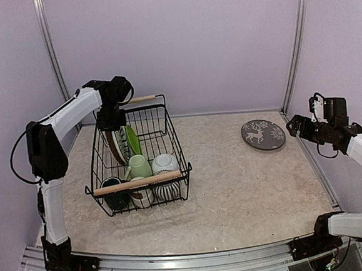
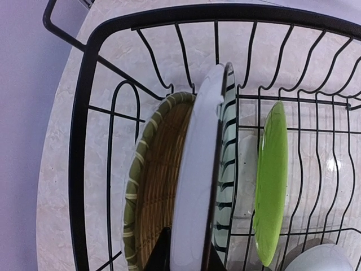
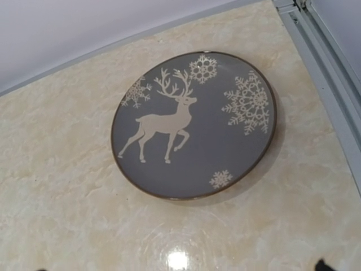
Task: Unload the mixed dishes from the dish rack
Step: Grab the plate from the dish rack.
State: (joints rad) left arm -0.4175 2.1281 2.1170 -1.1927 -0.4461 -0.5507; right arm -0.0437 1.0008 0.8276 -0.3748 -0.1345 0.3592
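Observation:
The dish rack (image 1: 168, 133) stands left of centre, its black wires (image 2: 84, 141) filling the left wrist view. My left gripper (image 1: 111, 124) reaches down into its far end and is shut (image 2: 186, 253) on the rim of the black-and-white striped plate (image 2: 197, 169), which stands on edge. The lime-green plate (image 2: 272, 180) stands upright just to its right. Nearer the front sit a pale green mug (image 1: 139, 166), a white bowl (image 1: 165, 162), a striped mug (image 1: 166, 190) and a dark teal mug (image 1: 114, 186). My right gripper (image 1: 293, 126) hovers open at the far right, holding nothing.
A woven brown plate with a green striped rim (image 2: 155, 186) leans against the striped plate's left side. A grey plate with a white reindeer (image 3: 194, 124) lies flat on the table to the left of the right gripper, close to the right wall rail (image 3: 327, 84).

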